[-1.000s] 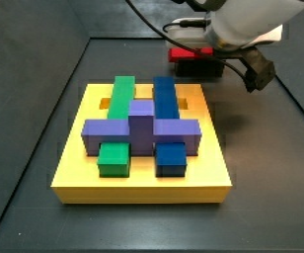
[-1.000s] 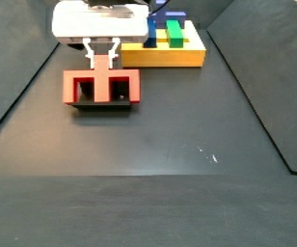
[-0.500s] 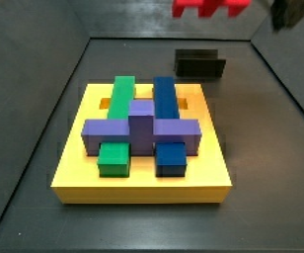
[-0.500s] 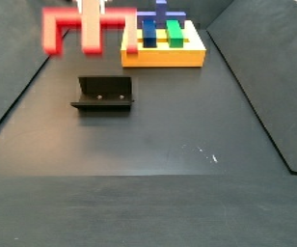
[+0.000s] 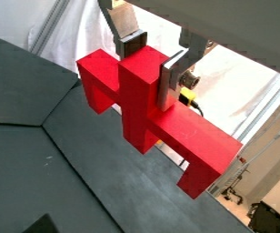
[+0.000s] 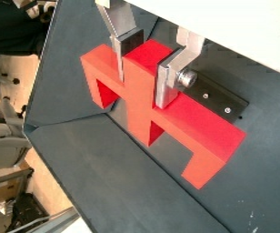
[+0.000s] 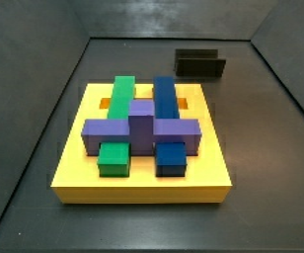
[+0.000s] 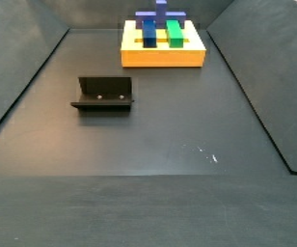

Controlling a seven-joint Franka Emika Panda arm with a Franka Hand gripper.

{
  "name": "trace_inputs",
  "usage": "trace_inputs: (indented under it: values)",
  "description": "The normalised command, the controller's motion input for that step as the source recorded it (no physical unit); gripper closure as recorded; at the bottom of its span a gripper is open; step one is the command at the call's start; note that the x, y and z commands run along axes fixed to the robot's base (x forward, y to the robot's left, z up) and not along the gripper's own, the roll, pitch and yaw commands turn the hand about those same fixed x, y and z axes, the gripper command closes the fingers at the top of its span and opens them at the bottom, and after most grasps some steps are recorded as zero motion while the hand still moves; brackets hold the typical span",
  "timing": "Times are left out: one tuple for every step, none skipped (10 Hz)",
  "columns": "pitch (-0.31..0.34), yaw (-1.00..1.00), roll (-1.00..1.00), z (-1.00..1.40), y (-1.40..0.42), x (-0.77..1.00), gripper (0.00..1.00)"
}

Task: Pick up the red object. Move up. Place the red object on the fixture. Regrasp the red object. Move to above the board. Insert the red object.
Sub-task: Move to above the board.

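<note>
Between the two silver fingers (image 5: 133, 43) of the gripper (image 5: 153, 65), seen in both wrist views, sits the red object (image 5: 155, 114), clamped by its central stem with the dark pads pressed against either side. Its wide bar runs across below the fingers, and its short legs point away from the stem. The gripper (image 6: 147, 68) holds the red object (image 6: 167, 123) clear of the dark floor; in a wrist view the fixture (image 6: 215, 98) shows just beyond the piece, lower down and apart from it.

Neither side view shows the gripper or the red piece; both lie outside those frames. On the dark floor the fixture (image 7: 199, 65) stands empty, a small black open holder near the back wall, and the same fixture (image 8: 103, 94) appears in the opposite side view with two small pale dots on its flat base. Near it, but apart, rests the board (image 7: 141, 183), a thick yellow slab; the board (image 8: 163, 58) carries a green block (image 7: 117, 99), a blue block (image 7: 166, 99) and a purple cross-shaped block (image 7: 141, 128) lying across them.
</note>
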Motion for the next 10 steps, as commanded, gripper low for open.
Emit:
trace_inputs:
  values:
    - [0.053, -0.07, -1.0, 0.27, -1.4, -0.98, 1.0]
    - [0.039, -0.07, -1.0, 0.28, -1.4, -1.0, 1.0]
    - [0.028, -0.06, -1.0, 0.29, -1.4, -1.05, 1.0]
    - [0.028, -0.06, -1.0, 0.26, -1.4, -1.1, 1.0]
    - [0.033, -0.06, -1.0, 0.26, -1.4, -1.08, 1.0]
    - [0.033, -0.05, -1.0, 0.27, -1.4, -1.12, 1.0]
    - [0.032, -0.05, -1.0, 0.11, -0.65, -0.54, 1.0]
    - [0.036, -0.04, -1.0, 0.0, -0.13, -0.17, 1.0]
    - [0.045, -0.04, -1.0, 0.0, -0.03, -0.06, 1.0]
    - [0.022, -0.03, -1.0, 0.02, -0.02, -0.06, 1.0]
